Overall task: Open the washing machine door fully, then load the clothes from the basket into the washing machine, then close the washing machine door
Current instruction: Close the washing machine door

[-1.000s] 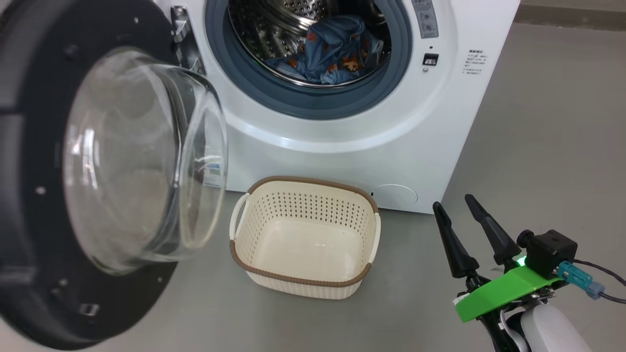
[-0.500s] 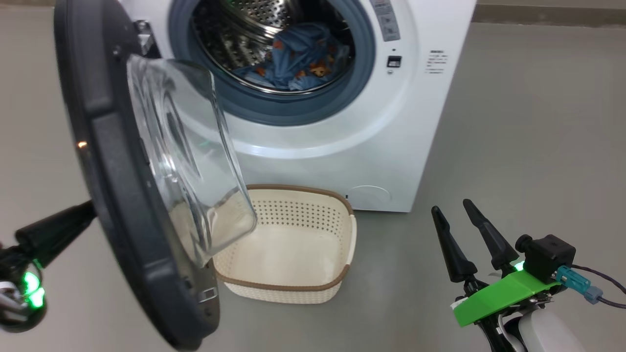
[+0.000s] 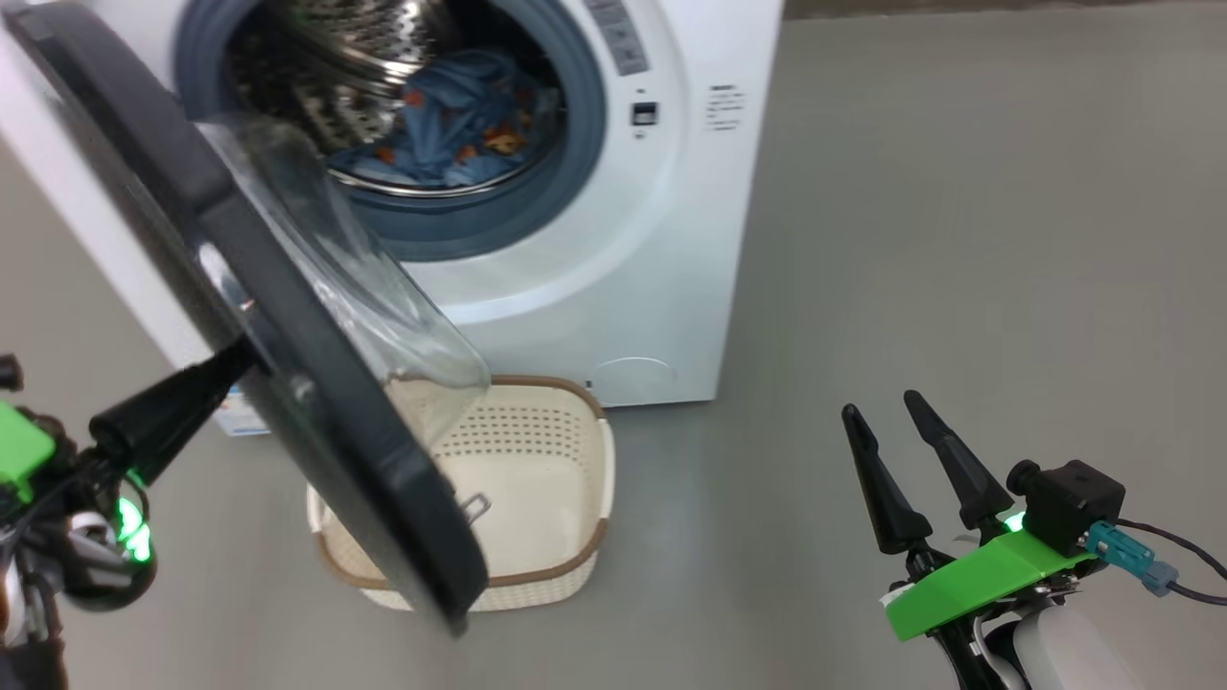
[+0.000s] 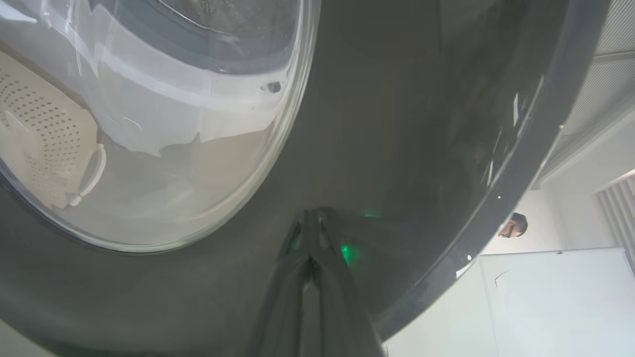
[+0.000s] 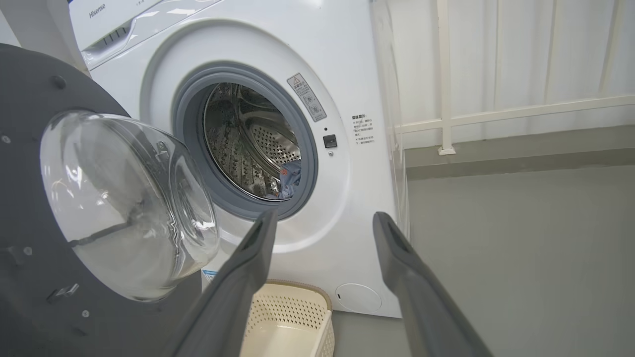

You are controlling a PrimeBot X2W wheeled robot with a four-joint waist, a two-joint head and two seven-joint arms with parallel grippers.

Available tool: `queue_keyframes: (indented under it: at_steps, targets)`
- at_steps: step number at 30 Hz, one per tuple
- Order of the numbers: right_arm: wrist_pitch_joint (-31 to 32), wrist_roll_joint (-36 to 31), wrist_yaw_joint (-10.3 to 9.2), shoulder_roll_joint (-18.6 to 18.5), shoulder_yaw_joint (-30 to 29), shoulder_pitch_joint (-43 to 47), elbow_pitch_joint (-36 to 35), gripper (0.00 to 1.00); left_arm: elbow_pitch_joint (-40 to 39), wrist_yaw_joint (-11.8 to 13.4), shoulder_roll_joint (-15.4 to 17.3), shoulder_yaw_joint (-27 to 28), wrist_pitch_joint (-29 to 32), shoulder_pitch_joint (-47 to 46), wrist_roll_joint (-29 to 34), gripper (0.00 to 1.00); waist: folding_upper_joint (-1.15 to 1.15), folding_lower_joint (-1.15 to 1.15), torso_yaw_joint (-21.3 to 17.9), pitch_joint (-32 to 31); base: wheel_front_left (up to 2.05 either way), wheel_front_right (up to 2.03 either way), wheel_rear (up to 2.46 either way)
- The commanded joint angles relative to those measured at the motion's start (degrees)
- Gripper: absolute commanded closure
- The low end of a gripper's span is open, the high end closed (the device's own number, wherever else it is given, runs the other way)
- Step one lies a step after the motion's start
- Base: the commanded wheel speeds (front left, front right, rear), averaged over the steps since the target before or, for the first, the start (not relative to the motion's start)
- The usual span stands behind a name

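In the head view, the left gripper [image 3: 230,362], fingers pinched together on nothing, has its tip against the outer face of the washing machine door [image 3: 288,316]. The door stands half-swung above the empty basket [image 3: 599,450] on the floor at the foot of the washing machine [image 3: 594,287]. The clothes [image 3: 451,125] lie in the drum. The right gripper [image 3: 880,406] hangs wide open, well apart.

The left wrist view puts that tip on the black rim beside the glass. I'd push steadily there, following the hinge's arc, until the latch catches.

In the right wrist view, no cloth trails over the gasket.
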Motion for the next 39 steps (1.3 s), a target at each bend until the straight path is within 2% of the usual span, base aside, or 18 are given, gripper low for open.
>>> queue_keyframes:
  at_steps: [1, 14, 27, 29, 31, 33, 39]
  targets:
    - [-0.3, -0.1, 0.09, 0.0, 1.4, -1.2, -1.6, 0.00, -1.3, -0.6, 0.7, 0.9, 0.1, -3.8, 0.3, 1.00, 0.00, 0.00, -2.3, 0.7, 0.00, 0.00, 0.00]
    - [-0.3, -0.1, 0.09, 0.0, 1.4, -1.1, -1.3, 0.00, 1.1, -2.3, -0.7, 0.1, -1.9, -5.6, 1.1, 1.00, 0.00, 0.00, -3.9, 0.7, 0.00, 0.00, 0.00]
    - [-0.3, -0.2, 0.09, -0.1, 1.1, -0.9, -1.1, 0.00, 0.9, -4.9, -0.1, -0.1, -3.6, -3.9, 3.2, 0.98, 0.00, 0.00, -0.7, 0.1, 0.00, 0.00, 0.00]
    - [-0.3, -0.2, 0.09, -0.1, 0.9, -0.9, -1.1, 0.00, 0.5, -5.3, -0.1, 0.2, -4.5, -3.5, 3.9, 0.60, 0.00, 0.00, -0.1, 0.1, 0.00, 0.00, 0.00]
    - [-0.3, -0.2, 0.09, -0.2, 0.7, -1.0, -1.1, 0.00, -0.3, -5.9, -0.3, 0.4, -5.8, -2.8, 4.9, 0.00, 0.00, 0.00, 0.3, 0.1, 0.00, 0.00, 0.00]
    - [-0.3, -0.2, 0.09, -0.1, 0.6, -1.0, -1.2, 0.00, -1.4, -6.5, -0.7, 0.9, -8.0, -1.9, 6.2, 0.00, 0.00, 0.00, 0.6, 0.2, 0.00, 0.00, 0.00]
    - [-0.3, -0.3, 0.09, 0.2, 0.3, -1.1, -1.5, 0.00, -3.6, -11.2, -1.5, 1.3, -15.8, 2.6, 12.5, 0.00, 0.00, 0.00, 1.0, 0.5, 0.00, 0.00, 0.00]
